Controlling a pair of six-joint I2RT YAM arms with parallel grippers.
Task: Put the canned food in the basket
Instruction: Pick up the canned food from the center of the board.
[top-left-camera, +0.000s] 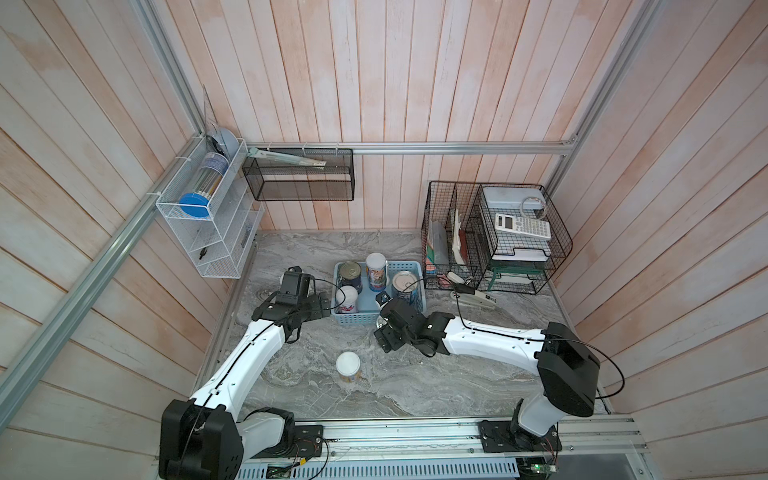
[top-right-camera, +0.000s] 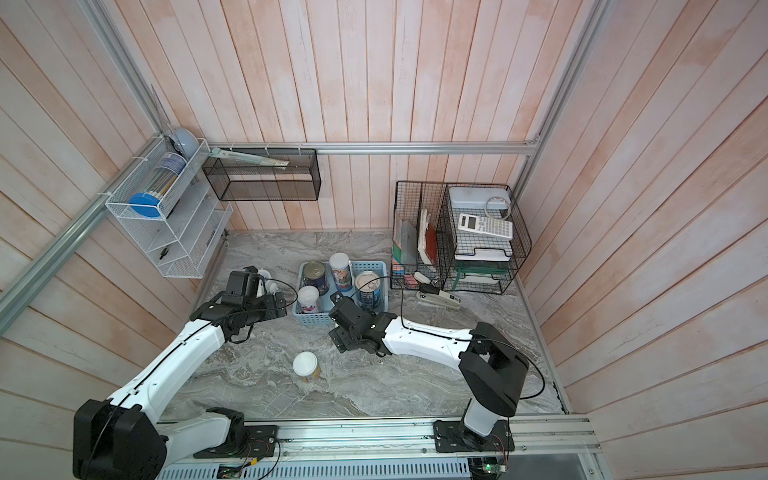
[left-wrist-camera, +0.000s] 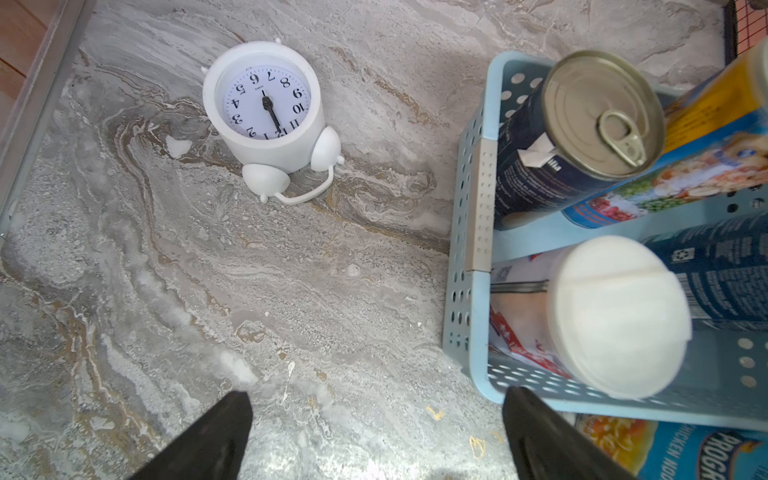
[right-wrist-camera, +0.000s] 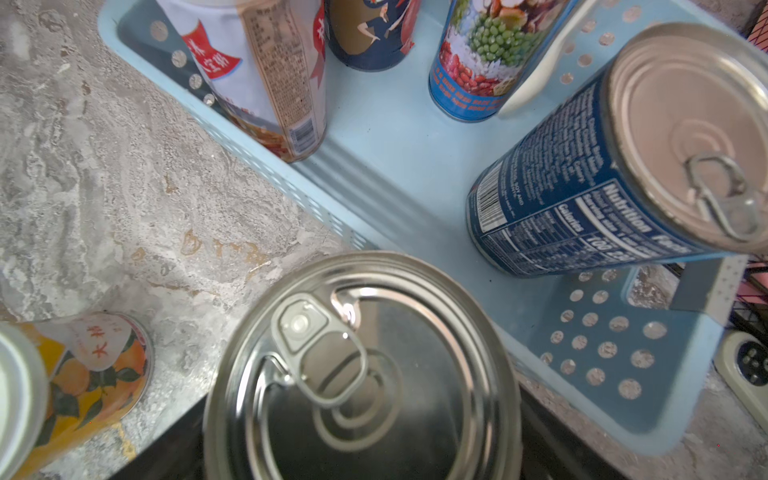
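Basket (top-left-camera: 353, 321), pale blue, sits mid-table (top-left-camera: 415, 386). Its right end is just beside the black wire racks (top-left-camera: 494, 237), and its left wall is near the left gripper (left-wrist-camera: 376, 399). Wide bare marble lies in front, between the two arms. The right wrist view shows the basket floor free along the near middle and near-right corner.

Six cans (top-left-camera: 404, 284) in all. Four stand in the basket: two silver-topped and two white-lidded. A lone can (top-left-camera: 348, 365) with a white lid stands on the open marble, well apart from everything. The sixth can (right-wrist-camera: 361, 374), silver-topped, is just outside the basket's near wall, between the jaws of the right gripper (top-left-camera: 382, 328). Whether they press on it I cannot tell.

The left gripper's jaws stand apart with nothing between them, and one fingertip overlaps the basket's corner in its wrist view. One white clock (left-wrist-camera: 264, 108) lies face up left of the basket. One stapler (top-left-camera: 473, 295) lies in front of the racks, and a white shelf (top-left-camera: 208, 224) hangs on the left wall.
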